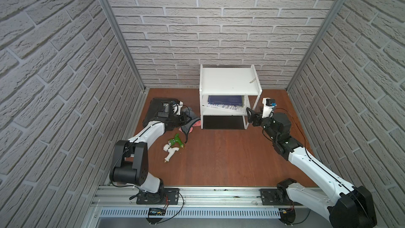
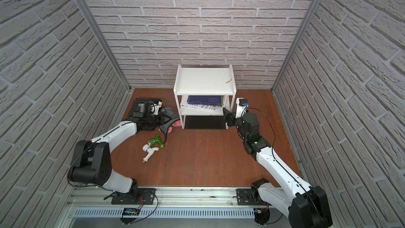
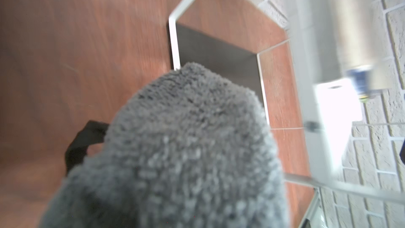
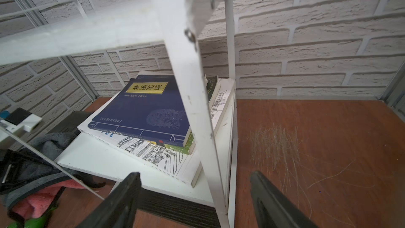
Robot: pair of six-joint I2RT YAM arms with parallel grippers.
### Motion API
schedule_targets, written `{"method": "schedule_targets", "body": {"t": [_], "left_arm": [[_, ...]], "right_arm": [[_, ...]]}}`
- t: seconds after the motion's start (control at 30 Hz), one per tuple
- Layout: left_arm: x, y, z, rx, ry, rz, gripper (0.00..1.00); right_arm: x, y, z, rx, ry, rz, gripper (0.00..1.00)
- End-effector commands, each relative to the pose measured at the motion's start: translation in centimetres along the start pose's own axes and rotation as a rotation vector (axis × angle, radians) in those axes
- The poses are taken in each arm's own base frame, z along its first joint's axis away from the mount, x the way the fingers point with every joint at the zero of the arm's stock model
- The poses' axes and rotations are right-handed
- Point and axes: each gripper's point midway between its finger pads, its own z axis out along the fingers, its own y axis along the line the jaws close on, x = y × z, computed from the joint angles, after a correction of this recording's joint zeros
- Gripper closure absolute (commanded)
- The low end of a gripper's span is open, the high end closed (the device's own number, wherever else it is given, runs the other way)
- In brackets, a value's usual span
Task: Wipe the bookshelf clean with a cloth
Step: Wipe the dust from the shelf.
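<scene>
Well, at my far left a black case [image 1: 153, 111] lies on the table [image 1: 219, 161]. My left gripper [image 1: 183, 117] sits over its right end, closed on the cloth [image 1: 192, 122]. The left wrist view shows grey pile bulging right up against the lens. I judge I am pinching a bunched fold rather than an edge, though my fingers are hidden behind it.

The rest of the cloth droops toward the table just beside the bookshelf [image 1: 228, 80], pink showing underneath. Its thin loop trails toward a green nozzle [image 1: 176, 142] and a white tap [image 1: 171, 151]. It is soft, light and floppy, so it will sag and drag. I'd hold the thick wad and press with the bulge, since the loose tail could snag the frame.

The bookshelf stands at the back wall. A small scrap [image 1: 252, 81] lies on its top board and books [image 4: 142, 110] on the middle one. It looks light and thin-framed, likely to slide under a push.

My right gripper [image 4: 195, 174] is open wide, with its jaws either side of the front right post and no contact that I can see. That post seems a fair place to steady the bookshelf.
</scene>
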Motion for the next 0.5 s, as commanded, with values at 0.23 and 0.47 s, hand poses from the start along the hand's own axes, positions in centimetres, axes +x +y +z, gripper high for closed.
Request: {"method": "schedule_targets", "body": {"t": [0.23, 0.47], "left_arm": [[-17.9, -9.6, -1.2, 0.117, -0.212, 0.26, 1.0], [-18.5, -11.3, 4.6, 0.201, -0.126, 0.255, 1.0]], "right_arm": [[-4.0, -0.4, 0.5, 0.037, -0.115, -0.063, 0.18], [-2.9, 0.2, 2.0, -0.009, -0.074, -0.009, 0.19]]}}
